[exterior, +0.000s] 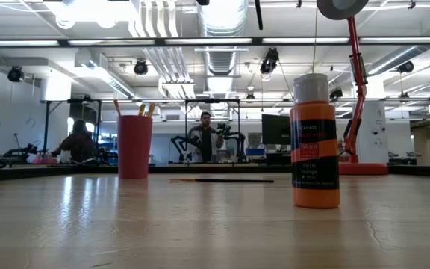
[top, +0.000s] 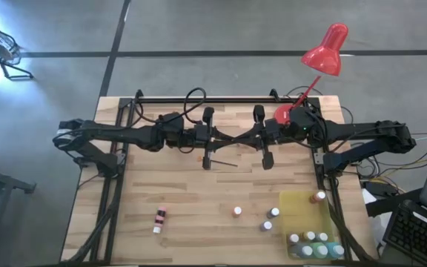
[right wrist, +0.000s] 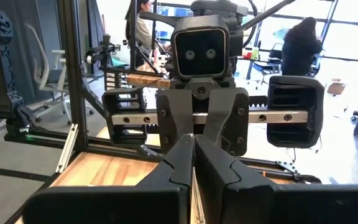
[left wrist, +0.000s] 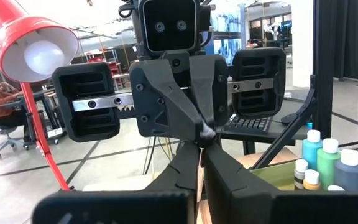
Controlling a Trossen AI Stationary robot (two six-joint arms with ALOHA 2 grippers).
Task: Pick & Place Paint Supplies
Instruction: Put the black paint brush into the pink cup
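1. Tabletop (top: 199,200): light wood, striped with plank seams.
2. Desk lamp (top: 326,52): bright red shade and arm; the bulb shows white in the left wrist view.
3. Tray (top: 301,215): translucent yellow.
4. Nearest bottle (exterior: 315,142) in the low view: orange body, grey-white cap, black label band.
5. Bottles by the tray, left wrist view: light blue bottle (left wrist: 312,149), green bottle (left wrist: 329,163) and blue bottle (left wrist: 350,175), all white-capped.
6. Cup (exterior: 134,146): red.
7. Paintbrush (top: 221,163): thin and dark on the wood.
8. Left end effector (top: 207,148) and right end effector (top: 264,148): black, with silver rails.
9. Floor (top: 199,30): grey with dark lines.
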